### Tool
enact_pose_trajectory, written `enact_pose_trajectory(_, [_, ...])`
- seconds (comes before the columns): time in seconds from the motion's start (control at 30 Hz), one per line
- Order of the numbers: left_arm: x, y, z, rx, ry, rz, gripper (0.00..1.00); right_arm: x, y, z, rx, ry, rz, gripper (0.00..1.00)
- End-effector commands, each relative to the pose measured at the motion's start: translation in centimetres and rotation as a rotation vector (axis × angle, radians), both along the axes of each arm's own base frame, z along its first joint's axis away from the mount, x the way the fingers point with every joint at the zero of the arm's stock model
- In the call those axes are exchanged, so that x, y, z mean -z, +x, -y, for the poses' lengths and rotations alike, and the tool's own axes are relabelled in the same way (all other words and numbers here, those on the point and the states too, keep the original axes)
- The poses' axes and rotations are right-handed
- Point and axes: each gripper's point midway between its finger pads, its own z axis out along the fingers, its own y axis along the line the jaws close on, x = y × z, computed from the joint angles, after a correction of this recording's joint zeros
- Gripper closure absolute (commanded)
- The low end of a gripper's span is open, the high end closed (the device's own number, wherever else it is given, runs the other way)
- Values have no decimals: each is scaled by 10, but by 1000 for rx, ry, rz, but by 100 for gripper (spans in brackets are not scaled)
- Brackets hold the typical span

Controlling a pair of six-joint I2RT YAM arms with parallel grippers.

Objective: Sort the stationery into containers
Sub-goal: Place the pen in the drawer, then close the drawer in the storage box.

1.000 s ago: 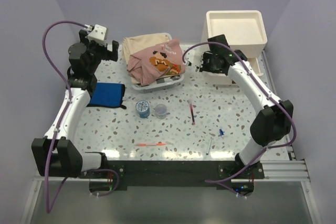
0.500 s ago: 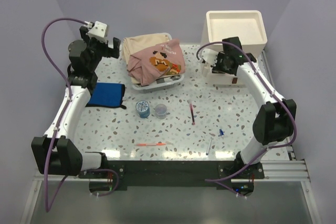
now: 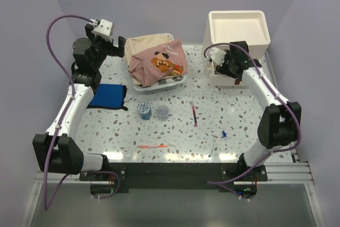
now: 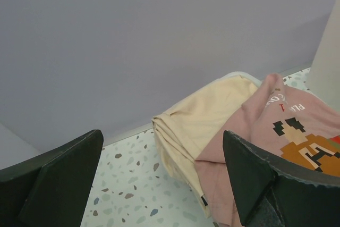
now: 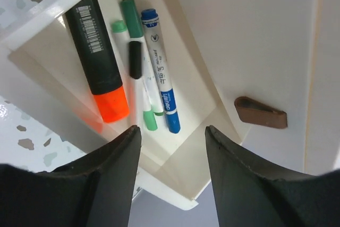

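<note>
Right wrist, drawer, one highlighter, one blue marker, right jaws apart, left jaws apart (empty).

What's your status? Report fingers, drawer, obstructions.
Left fingers open, empty. Right fingers open at the open drawer, markers inside. Pens loose on table. No obstruction seen.

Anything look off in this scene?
Nothing spilled or damaged. The pink shirt hangs over the clear basket's rim. One drawer stands pulled out with markers inside. Pens lie loose on the table.
</note>
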Motion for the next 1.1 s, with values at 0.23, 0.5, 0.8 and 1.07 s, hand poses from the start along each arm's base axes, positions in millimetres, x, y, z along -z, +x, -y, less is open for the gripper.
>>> enact_pose_trajectory(0.23, [-14,2,23,44,6,65,0,-45,-74,-29,255,630,258,22])
enact_pose_trajectory(0.5, [18,-22,48,147,56,3,1,-5,-111,-66,204,770,1,20])
enact_pose_trajectory(0.8, [35,-33,64,206,29,-31,2,14,-95,-16,359,550,114,100])
enact_pose_trajectory(1.07, [35,-32,60,188,43,-40,2,12,-52,-3,435,552,228,100])
